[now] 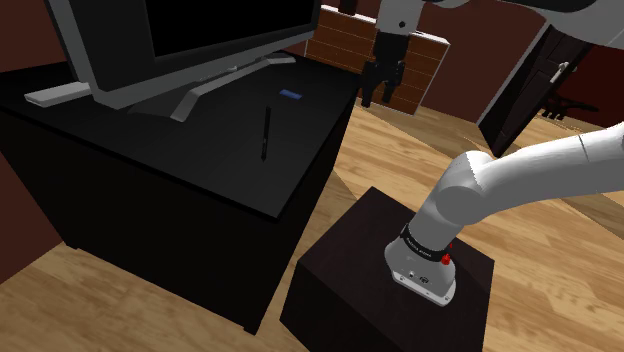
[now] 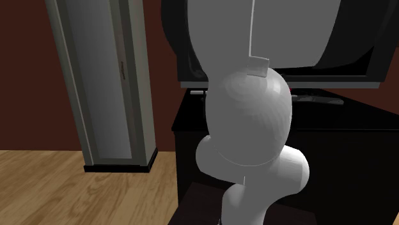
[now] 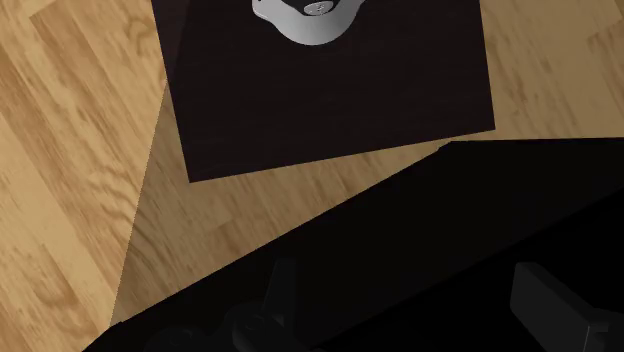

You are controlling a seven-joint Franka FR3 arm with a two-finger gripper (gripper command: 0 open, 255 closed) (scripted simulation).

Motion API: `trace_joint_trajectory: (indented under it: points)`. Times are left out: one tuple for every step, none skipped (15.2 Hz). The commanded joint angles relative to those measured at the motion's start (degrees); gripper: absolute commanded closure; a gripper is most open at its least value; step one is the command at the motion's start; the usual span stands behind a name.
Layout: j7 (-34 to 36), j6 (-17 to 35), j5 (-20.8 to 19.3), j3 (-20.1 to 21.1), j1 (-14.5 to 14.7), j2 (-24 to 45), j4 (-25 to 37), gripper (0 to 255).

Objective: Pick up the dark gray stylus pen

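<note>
While the stylus pen (image 1: 265, 133) lies untouched on the black cabinet (image 1: 200, 150), well apart from the spread, empty fingers (image 3: 545, 300), the gripper (image 1: 380, 100) hangs high, so approach and grasp look yet to come.

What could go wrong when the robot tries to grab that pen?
1. The pen is thin and lies flat on the black cabinet. The open gripper might pinch it badly and roll it away.
2. The gripper seems to hang out beside the cabinet's edge. If it comes down too soon, it could knock that edge.
3. The TV's foot stands near the pen, so the gripper might bump it.
</note>
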Motion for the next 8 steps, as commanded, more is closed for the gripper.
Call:
trace_joint_trajectory:
  points:
    - [0.0, 0.0, 0.0, 0.0, 0.0, 0.0, 0.0, 0]
    - [1.55, 0.69, 0.94, 1.22, 0.4, 0.69, 0.34, 0]
    - [3.08, 1.4, 1.83, 2.44, 0.77, 1.46, 0.75, 0]
    - [4.6, 2.12, 2.68, 3.64, 1.14, 2.29, 1.23, 0]
    - [6.11, 2.84, 3.48, 4.84, 1.47, 3.19, 1.77, 0]
    - [7.62, 3.57, 4.21, 6.03, 1.81, 4.16, 2.39, 0]
    - [9.11, 4.31, 4.9, 7.22, 2.1, 5.19, 3.08, 0]
    - [10.61, 5.04, 5.52, 8.37, 2.39, 6.29, 3.84, 0]
